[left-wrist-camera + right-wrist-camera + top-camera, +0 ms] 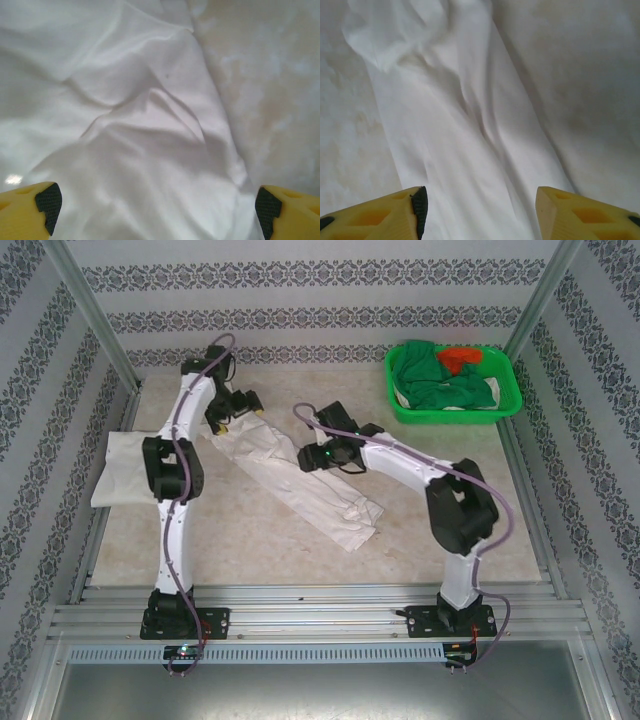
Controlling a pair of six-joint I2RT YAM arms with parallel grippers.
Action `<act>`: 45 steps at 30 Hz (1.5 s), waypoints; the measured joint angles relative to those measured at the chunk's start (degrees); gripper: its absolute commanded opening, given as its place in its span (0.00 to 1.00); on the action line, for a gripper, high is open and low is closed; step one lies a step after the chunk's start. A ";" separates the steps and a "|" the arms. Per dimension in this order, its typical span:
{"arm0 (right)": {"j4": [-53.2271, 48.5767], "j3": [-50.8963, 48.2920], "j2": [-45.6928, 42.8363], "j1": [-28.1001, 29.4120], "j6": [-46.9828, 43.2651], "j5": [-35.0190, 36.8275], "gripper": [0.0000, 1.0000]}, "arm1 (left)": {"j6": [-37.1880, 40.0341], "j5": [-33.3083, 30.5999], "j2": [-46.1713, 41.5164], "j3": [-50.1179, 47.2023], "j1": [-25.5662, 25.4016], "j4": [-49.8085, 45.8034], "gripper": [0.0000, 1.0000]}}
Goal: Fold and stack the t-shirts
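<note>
A white t-shirt (pixel 300 485), folded into a long narrow strip, lies diagonally across the middle of the table. My left gripper (pixel 238 412) hovers over its far end. In the left wrist view this gripper (pixel 156 205) is open wide, with rumpled white t-shirt cloth (pixel 150 130) below the yellow fingers (pixel 30 210). My right gripper (pixel 306 455) is over the strip's middle. In the right wrist view it (pixel 481 205) stands open, its fingers either side of the t-shirt strip (pixel 465 140), holding nothing. Another white t-shirt (pixel 122 470) lies folded at the table's left edge.
A green plastic basket (pixel 510 390) at the back right holds green cloth (pixel 450 385) and something orange (pixel 457 358). Bare beige tabletop (pixel 270 550) lies in front of the strip. Metal frame posts and patterned walls close in the sides.
</note>
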 measured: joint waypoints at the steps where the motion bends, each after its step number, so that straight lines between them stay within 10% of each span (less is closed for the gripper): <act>1: 0.02 3.21 2.60 0.00 0.09 -0.68 0.61 | 0.22 -1.84 -5.20 -4.02 0.00 0.90 1.00; 13: -2.51 48.78 34.47 2.97 1.97 -11.17 0.61 | -2.36 -13.38 -58.62 -59.71 0.00 18.36 1.00; 22: -1.86 59.08 47.23 2.14 12.39 -15.69 0.61 | -4.09 -12.98 -60.15 -68.35 0.00 21.55 1.00; 45: -8.52 50.66 38.99 -15.82 18.18 4.02 0.72 | 7.85 2.82 -51.52 -65.99 -6.25 39.82 1.00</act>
